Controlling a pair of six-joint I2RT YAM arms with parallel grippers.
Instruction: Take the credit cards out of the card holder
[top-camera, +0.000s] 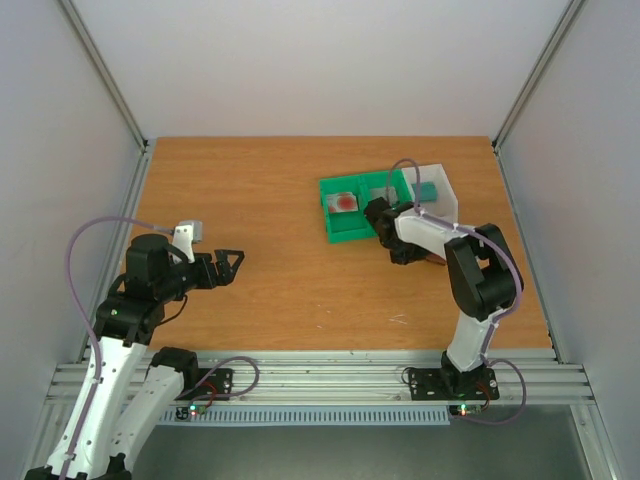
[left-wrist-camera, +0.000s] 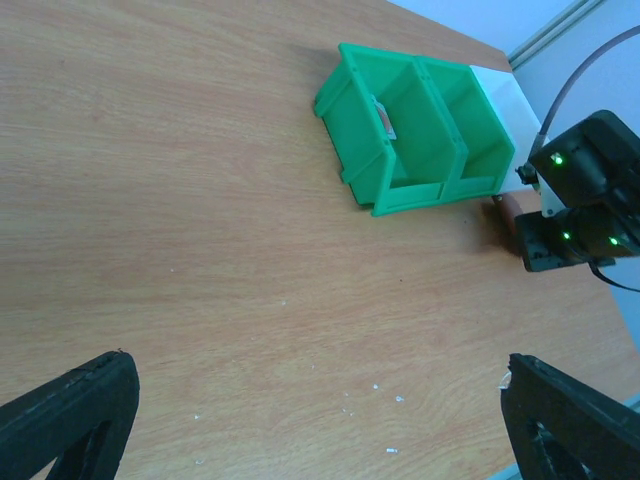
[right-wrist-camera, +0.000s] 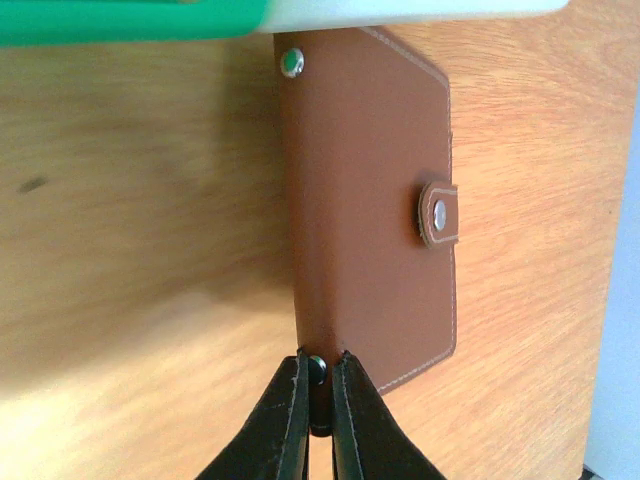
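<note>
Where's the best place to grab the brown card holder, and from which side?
Probably the near corner, coming from the robot's side. The card holder is tilted up and closed with its thin edge exposed there, and the white tray blocks its far end. The right gripper pinches that corner.

The card holder (right-wrist-camera: 365, 200), brown with pale stitching, is seen closed and tilted up from the counter (right-wrist-camera: 130, 250), its snap tab fastened over one long edge. One corner is pinched by the right pincer (right-wrist-camera: 320, 400). A pale card with a red blot (top-camera: 345, 201) is laid in the green tray (top-camera: 340, 235), and a teal card (top-camera: 428, 189) in the white tray (top-camera: 452, 200).
</note>
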